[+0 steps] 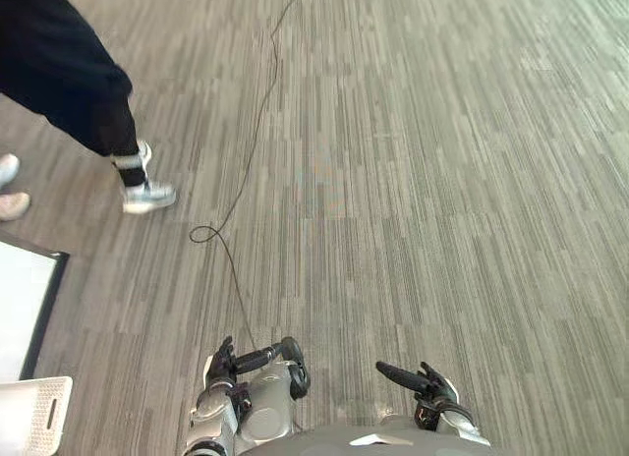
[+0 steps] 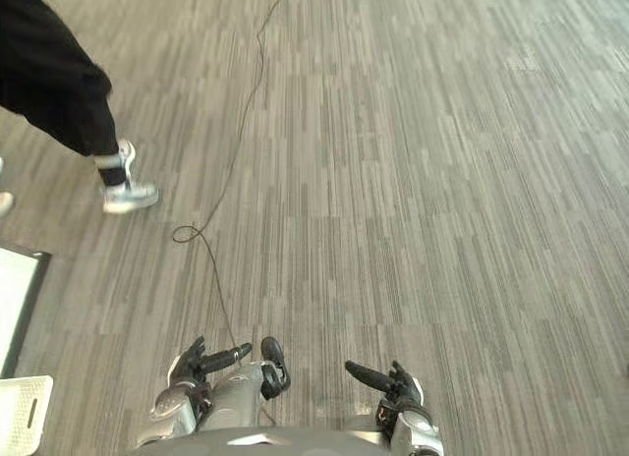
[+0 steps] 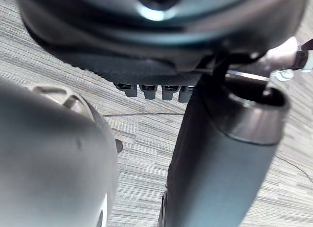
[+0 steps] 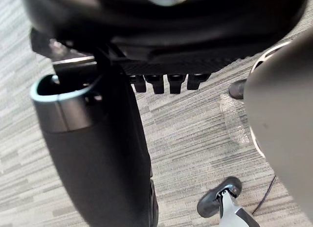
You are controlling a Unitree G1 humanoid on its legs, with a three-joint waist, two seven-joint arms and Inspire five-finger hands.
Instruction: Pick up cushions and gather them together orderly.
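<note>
Left hand (image 1: 226, 364) and right hand (image 1: 427, 384), frame bottom, apparently relaxed and empty over grey striped carpet floor (image 1: 423, 181). Likely search step; next move: find a cushion.

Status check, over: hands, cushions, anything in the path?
Left hand open, right hand open. No cushion in either hand. Person's leg on the carpet, ahead-left.

The floor (image 1: 442, 181) is grey carpet in thin streaks. At its far left a person's shoe (image 1: 147, 195) stands on it — nearer, a dark-framed white panel (image 1: 22, 299) and a white slotted container (image 1: 29, 417) lie at the left edge.
</note>
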